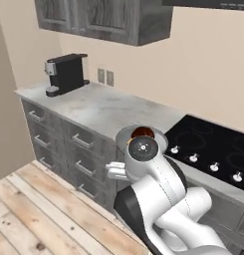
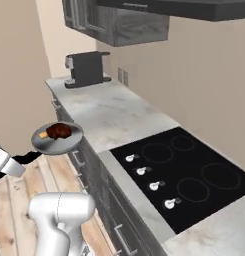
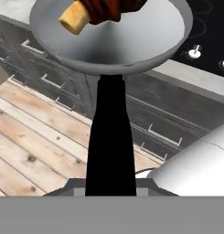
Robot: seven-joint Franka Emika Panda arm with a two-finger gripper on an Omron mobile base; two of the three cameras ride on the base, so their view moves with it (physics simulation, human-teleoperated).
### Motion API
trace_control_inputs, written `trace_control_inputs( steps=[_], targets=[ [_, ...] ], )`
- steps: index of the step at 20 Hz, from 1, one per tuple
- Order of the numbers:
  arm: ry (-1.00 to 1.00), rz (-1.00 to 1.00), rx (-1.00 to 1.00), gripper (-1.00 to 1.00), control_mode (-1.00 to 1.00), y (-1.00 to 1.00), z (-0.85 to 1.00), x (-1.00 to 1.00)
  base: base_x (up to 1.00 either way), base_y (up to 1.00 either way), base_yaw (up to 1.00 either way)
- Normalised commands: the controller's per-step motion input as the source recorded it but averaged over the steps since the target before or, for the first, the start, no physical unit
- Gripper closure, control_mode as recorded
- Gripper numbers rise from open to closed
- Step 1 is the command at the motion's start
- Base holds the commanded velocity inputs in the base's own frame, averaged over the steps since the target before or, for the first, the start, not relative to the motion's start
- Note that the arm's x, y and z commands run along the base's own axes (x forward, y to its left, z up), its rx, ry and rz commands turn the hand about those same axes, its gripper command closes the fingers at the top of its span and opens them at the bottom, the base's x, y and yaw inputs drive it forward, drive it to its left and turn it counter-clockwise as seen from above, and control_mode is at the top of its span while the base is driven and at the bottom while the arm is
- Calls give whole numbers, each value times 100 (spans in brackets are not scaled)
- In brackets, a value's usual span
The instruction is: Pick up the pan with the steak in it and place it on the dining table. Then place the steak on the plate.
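- Gripper [image 2: 19, 161] at the left edge of the right base view, clamped on the black handle of the pan [image 2: 57, 139]; fingertips hidden under the handle in the hand view, so the clamp judged from the pan hanging in mid-air.
- Pan carried level, clear of the counter [image 2: 114, 112], out over the wooden floor [image 2: 21, 200] in front of the grey drawers [image 1: 68, 149].
- Steak [image 2: 59, 131] lying inside the pan, tan-orange end toward the rim.
- Behind: black cooktop [image 2: 186, 177] with white knobs, coffee machine [image 1: 66, 73] at the far end of the counter.
- Step in hand, by judgement: transport, pan lifted but not yet set down.
- Next move: turning away toward the dining table, keeping the pan flat so the steak stays put, then lowering gently.
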Motion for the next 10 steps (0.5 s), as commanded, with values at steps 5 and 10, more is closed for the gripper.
trace_control_inputs(
  steps=[5,10],
  targets=[
    [0,0,0,100,100,0,0,0,0,0,50],
    [0,0,0,100,100,0,0,0,0,0,50]
  ],
)
